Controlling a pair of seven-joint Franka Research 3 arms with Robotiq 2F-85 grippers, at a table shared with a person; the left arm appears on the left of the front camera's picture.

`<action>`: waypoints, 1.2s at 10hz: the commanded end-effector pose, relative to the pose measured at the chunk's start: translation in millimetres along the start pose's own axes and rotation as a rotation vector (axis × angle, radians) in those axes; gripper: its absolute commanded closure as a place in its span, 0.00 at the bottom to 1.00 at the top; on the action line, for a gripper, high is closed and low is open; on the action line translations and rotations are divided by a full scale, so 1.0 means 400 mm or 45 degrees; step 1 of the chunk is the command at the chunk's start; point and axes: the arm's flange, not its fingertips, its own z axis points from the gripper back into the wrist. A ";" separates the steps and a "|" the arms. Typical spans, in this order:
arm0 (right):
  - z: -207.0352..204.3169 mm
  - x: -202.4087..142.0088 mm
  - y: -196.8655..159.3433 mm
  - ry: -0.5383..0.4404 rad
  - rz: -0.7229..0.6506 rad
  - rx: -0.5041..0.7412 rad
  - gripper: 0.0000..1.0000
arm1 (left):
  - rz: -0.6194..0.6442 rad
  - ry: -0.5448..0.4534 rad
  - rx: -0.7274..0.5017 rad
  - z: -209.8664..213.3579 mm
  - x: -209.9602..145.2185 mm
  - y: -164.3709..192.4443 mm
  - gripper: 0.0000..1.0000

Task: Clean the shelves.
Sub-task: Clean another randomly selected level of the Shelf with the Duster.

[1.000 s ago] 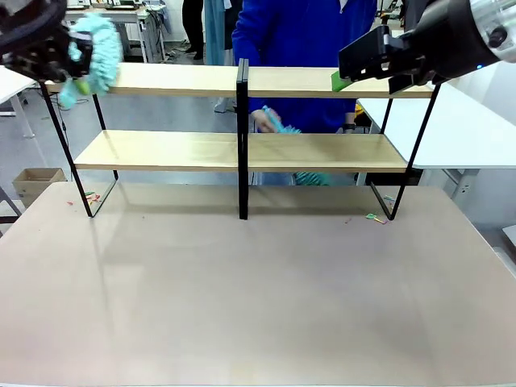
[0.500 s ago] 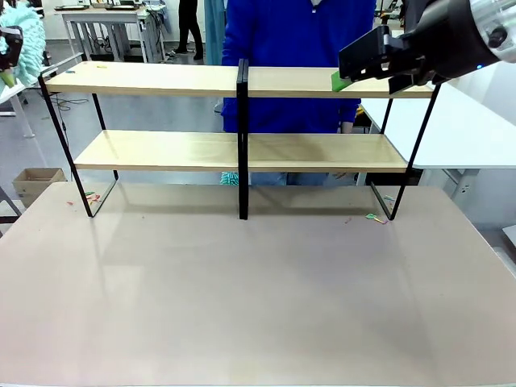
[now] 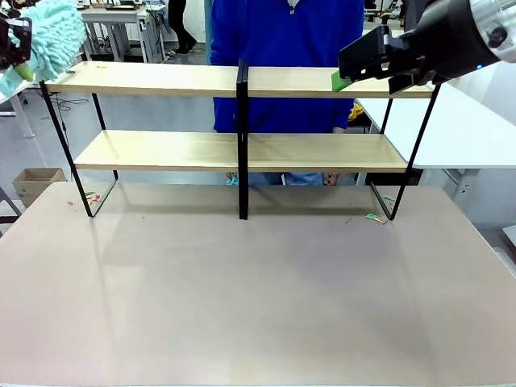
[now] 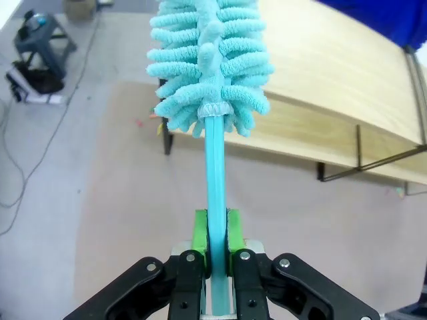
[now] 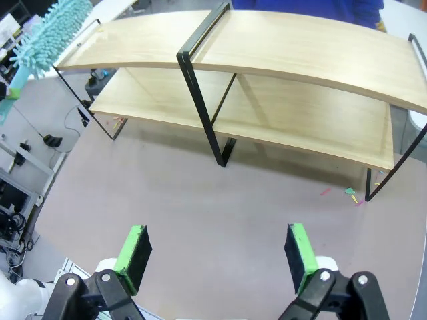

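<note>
The shelves [image 3: 242, 149], two light-wood boards in a black frame with a central post, stand across the far half of the table. My left gripper [image 3: 18, 58] hovers just beyond the top board's left end, shut on a teal duster [image 3: 52, 32]. In the left wrist view the green pads of the left gripper [image 4: 215, 245] clamp the duster's handle, and the fluffy duster head [image 4: 210, 60] points toward the shelves [image 4: 333, 87]. My right gripper [image 3: 347, 72] hangs above the top board's right part. In its wrist view the right gripper [image 5: 215, 257] is open and holds nothing, high over the shelves [image 5: 300, 60].
A person in a blue top [image 3: 282, 48] stands behind the shelves. Small coloured scraps [image 3: 372, 216] lie on the table by the right shelf foot, and more scraps [image 3: 89, 196] by the left foot. A cardboard box [image 3: 36, 181] sits on the floor at left. A white table [image 3: 459, 121] stands at right.
The left arm swung the duster off the top board's left end, out to the left, then partly back. The person shifted left; their hand behind the lower board dropped from view.
</note>
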 end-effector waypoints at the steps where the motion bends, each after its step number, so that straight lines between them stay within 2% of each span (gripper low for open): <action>1: -0.002 0.001 -0.002 -0.002 -0.005 0.007 0.00 | -0.037 -0.086 -0.270 0.049 -0.014 0.075 0.87; 2: -0.002 0.001 -0.002 -0.002 -0.005 0.007 0.00 | -0.046 -0.143 -0.392 0.089 -0.020 0.120 0.87; 4: -0.002 0.001 -0.002 -0.002 -0.005 0.007 0.00 | -0.123 -0.171 -0.583 0.165 -0.037 0.231 0.87; 6: -0.002 0.001 -0.002 -0.002 -0.005 0.007 0.00 | -0.177 -0.169 -0.812 0.225 -0.056 0.404 0.87; 8: -0.002 0.001 -0.002 -0.002 -0.005 0.007 0.00 | -0.061 -0.216 -0.921 0.240 -0.081 0.574 0.87; 10: -0.002 0.001 -0.002 -0.002 -0.005 0.007 0.00 | -0.021 -0.245 -1.068 0.231 -0.132 0.721 0.87; 12: -0.002 0.001 -0.002 -0.002 -0.005 0.007 0.00 | 0.036 -0.242 -1.070 0.215 -0.150 0.767 0.87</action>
